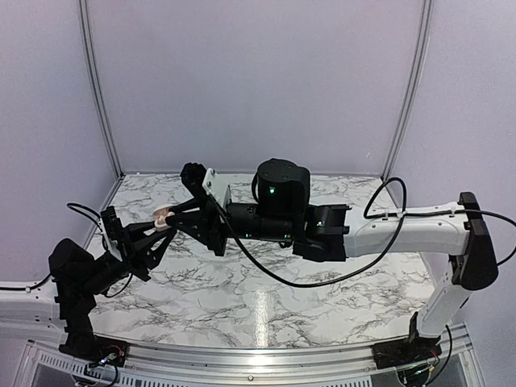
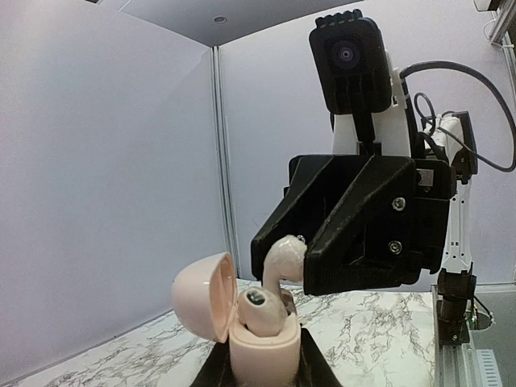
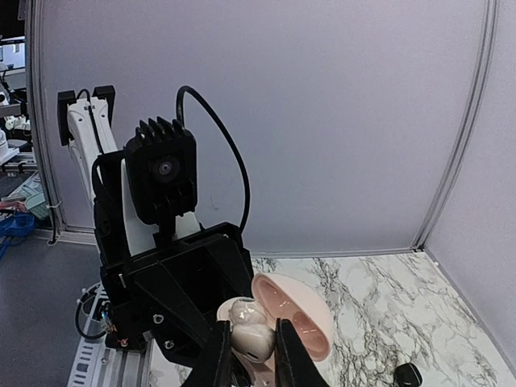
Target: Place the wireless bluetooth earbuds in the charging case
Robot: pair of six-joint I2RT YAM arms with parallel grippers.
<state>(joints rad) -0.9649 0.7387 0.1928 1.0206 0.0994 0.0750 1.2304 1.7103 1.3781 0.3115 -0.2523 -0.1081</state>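
Two arms meet above the left rear of the marbled tabletop (image 1: 322, 298), inside pale lilac walls (image 1: 258, 81).

Left gripper (image 2: 262, 367): it points sideways, tilted slightly up, and is closed on the lower half of the case (image 2: 262, 348), with a dark finger pressed against each side. The case is held in the air, clear of the tabletop. It is cream-pink and stands open. Its lid (image 2: 203, 300) is hinged back to the left in the left wrist view and shows a smooth hollow inside.

Right gripper (image 3: 248, 355): it reaches across from the right and comes in nearly level, just above the mouth of the case. Its two fingers (image 3: 218, 359) are drawn close together and pinch an earbud (image 2: 284, 256). The earbud is cream-pink like the case, not dark. Its curved stem rises from the mouth of the case into the gap between the fingers.

Inside the case: a rounded cream part with a dark spot (image 2: 256, 300) sits in the hollow beside the lid. The views do not show whether this is the head of the pinched earbud or a second earbud already seated.

From overhead, the case appears only as a small pale patch (image 1: 164, 215) where the two grippers meet.

A small black object (image 3: 407, 375) lies on the tabletop, well apart from the case. It is too small to identify.
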